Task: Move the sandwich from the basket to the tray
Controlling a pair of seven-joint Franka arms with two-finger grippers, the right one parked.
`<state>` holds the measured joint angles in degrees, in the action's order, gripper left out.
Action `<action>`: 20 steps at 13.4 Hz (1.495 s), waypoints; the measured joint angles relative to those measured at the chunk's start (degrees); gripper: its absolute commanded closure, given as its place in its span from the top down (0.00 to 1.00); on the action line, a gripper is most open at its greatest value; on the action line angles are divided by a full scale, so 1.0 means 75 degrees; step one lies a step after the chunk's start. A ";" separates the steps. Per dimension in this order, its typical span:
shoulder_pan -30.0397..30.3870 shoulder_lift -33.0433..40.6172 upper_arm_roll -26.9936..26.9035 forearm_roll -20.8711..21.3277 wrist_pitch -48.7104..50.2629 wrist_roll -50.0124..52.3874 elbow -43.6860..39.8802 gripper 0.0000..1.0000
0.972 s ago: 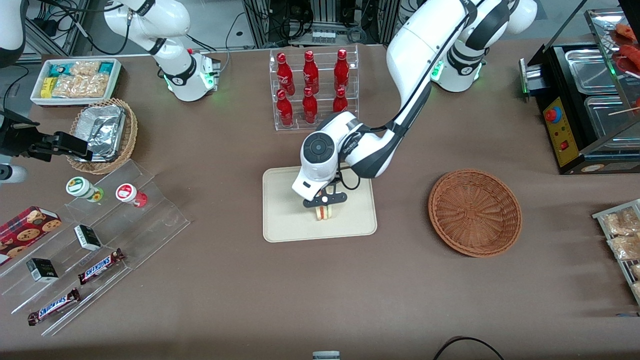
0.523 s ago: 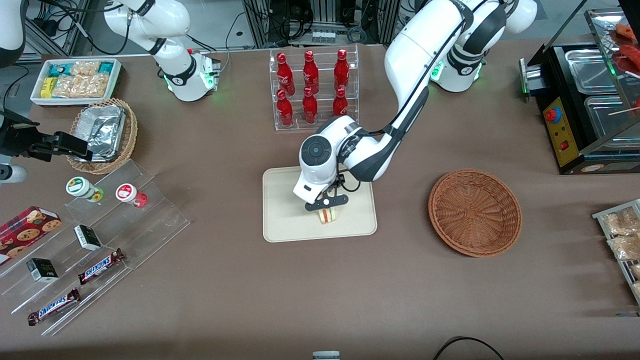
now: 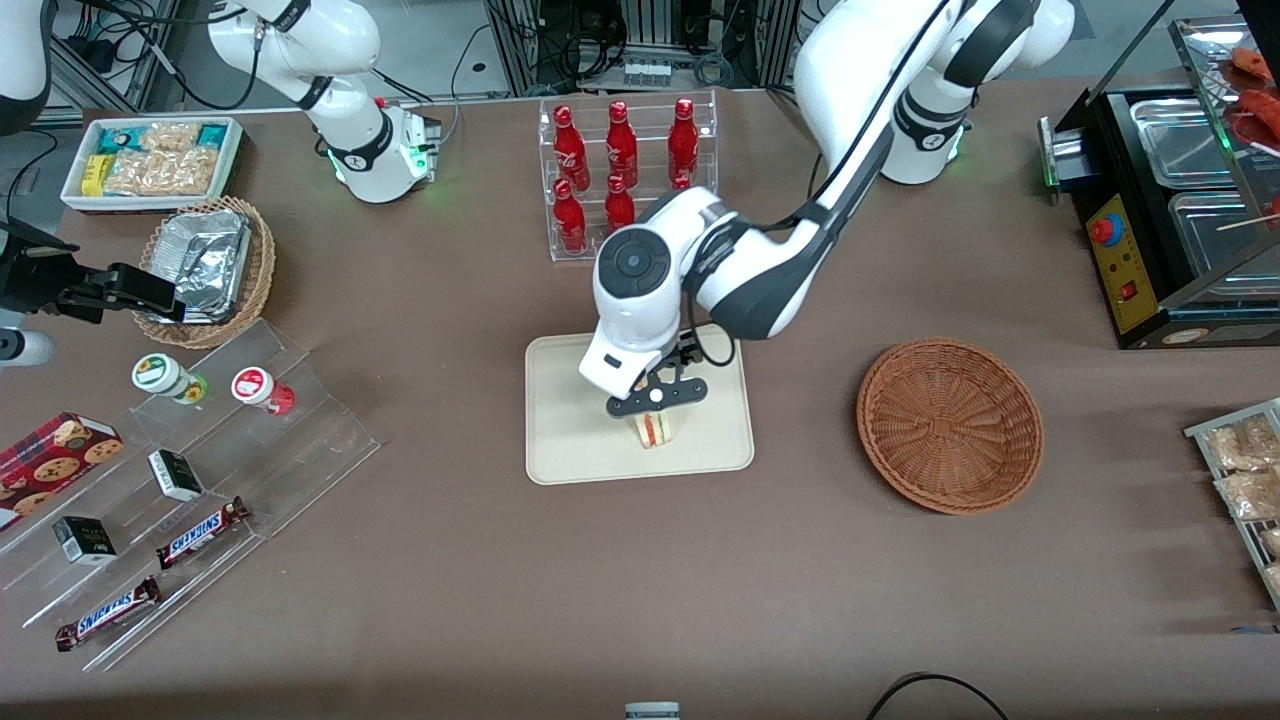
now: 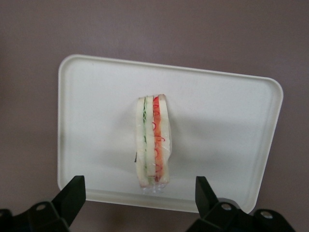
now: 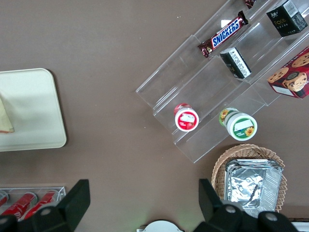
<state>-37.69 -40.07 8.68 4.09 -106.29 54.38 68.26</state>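
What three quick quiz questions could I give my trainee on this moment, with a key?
1. True or false: the sandwich lies in the basket.
2. The gripper is: A) shut on the sandwich, B) open above the sandwich, C) open over the basket.
3. Fill in: the sandwich rests on the ____, on its edge with the filling layers showing.

Key:
1. False. It stands on the tray; the basket holds nothing.
2. B. Its fingers are spread wide and clear of the bread.
3. Tray.
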 measured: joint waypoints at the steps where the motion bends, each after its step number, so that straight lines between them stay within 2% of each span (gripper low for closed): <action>1: 0.0097 0.0137 -0.0019 0.0002 0.0192 -0.0277 -0.0027 1.00; 4: 0.0768 0.0633 -0.0040 0.0004 0.1079 -0.0868 0.0037 1.00; 14: 0.2981 0.2686 -0.0034 -0.0202 0.1111 -0.3931 0.2214 1.00; 20: 0.4067 0.4085 -0.0053 -0.0256 0.1907 -0.5533 0.3155 1.00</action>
<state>-7.19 -9.43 8.29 2.17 -91.99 12.88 91.91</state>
